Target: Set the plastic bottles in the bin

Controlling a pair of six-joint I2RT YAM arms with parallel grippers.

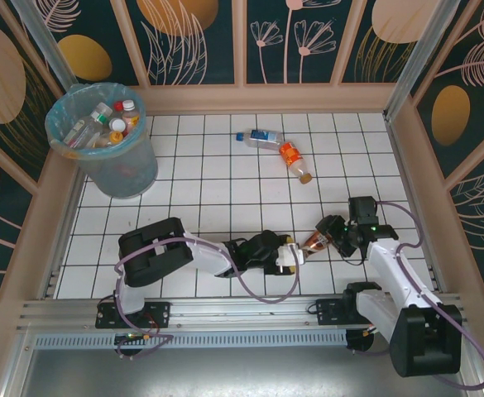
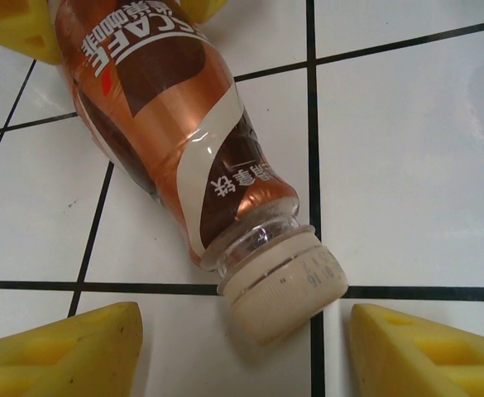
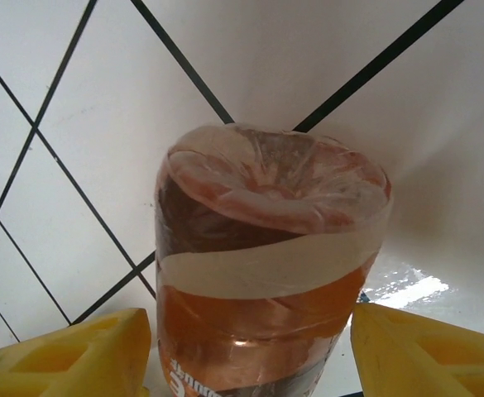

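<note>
Left pincer (image 2: 243,322) spread wide, flanking cap of brown bottle (image 2: 175,124), no contact; right pincer (image 3: 250,318) flanks bottle base, cannot tell if pinching.

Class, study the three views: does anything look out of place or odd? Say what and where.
A blue bottle and an orange bottle lie loose mid-table, outside the bin. Odder: both grippers frame one brown bottle, the left gripper open around its cap, the right gripper at its base.
</note>
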